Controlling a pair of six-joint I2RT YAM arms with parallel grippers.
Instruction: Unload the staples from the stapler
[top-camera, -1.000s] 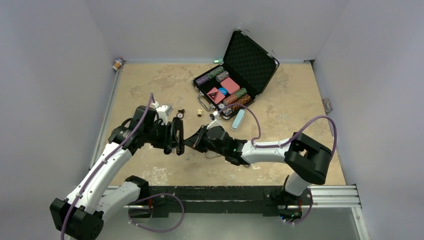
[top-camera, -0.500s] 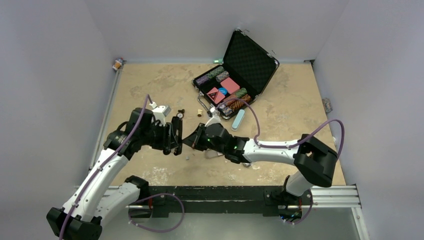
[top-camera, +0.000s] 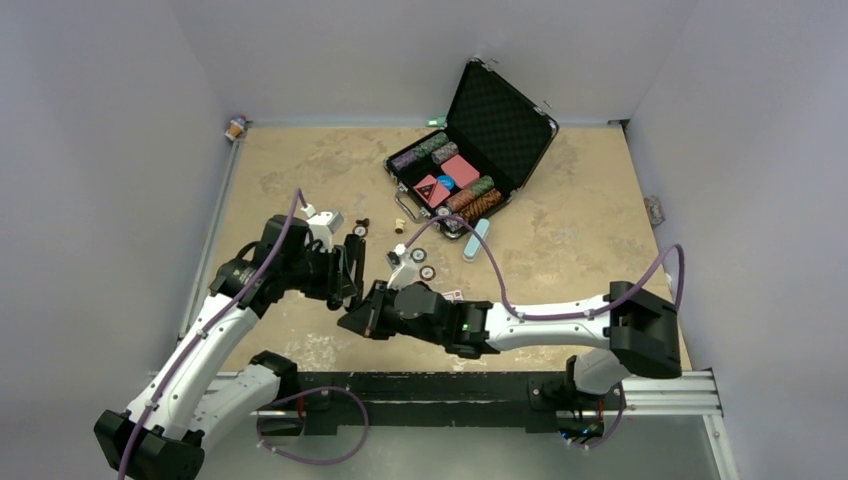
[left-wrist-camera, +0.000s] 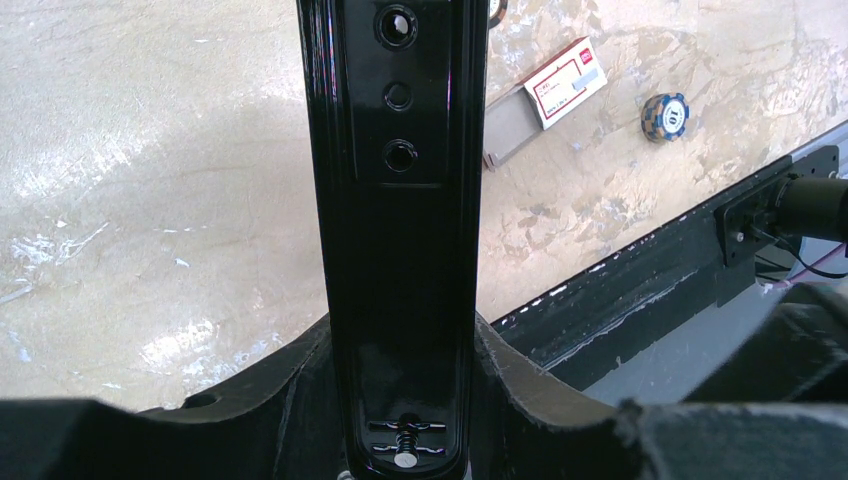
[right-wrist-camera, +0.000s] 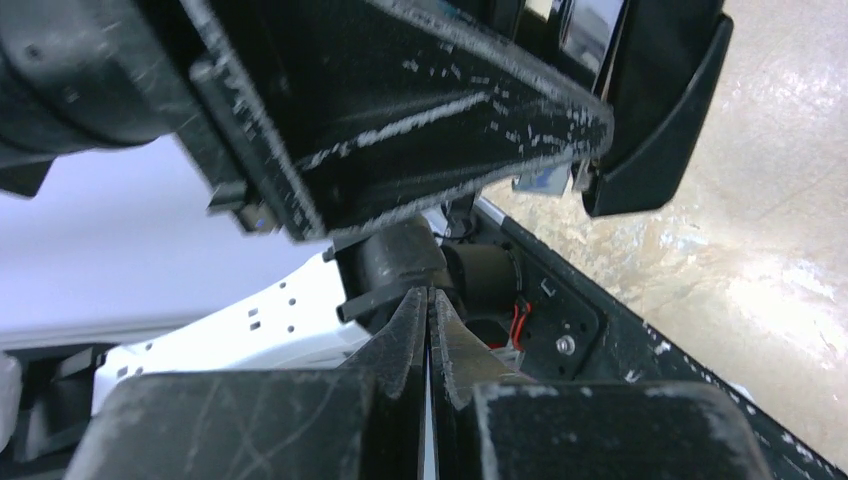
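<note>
Left gripper (top-camera: 338, 275): clamped on the black stapler (left-wrist-camera: 400, 230), presenting it lengthwise to the other arm.
Right gripper (right-wrist-camera: 428, 300): fingers pressed together just below the stapler; no strip visible between them.
Staples: not discernible; whether any remain inside the stapler cannot be told.
Red-and-white box (left-wrist-camera: 565, 85): on the table (left-wrist-camera: 150, 150), well apart.

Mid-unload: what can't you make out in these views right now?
1. Staples: none seen in any view. The right wrist view shows the right jaws pressed together, too tight to tell if a strip sits between.
2. Stapler magazine: the left wrist view shows only its black outer face, which blocks the inside.
3. Top view: the spot between the two arms' tips is too small and dark to read.
</note>
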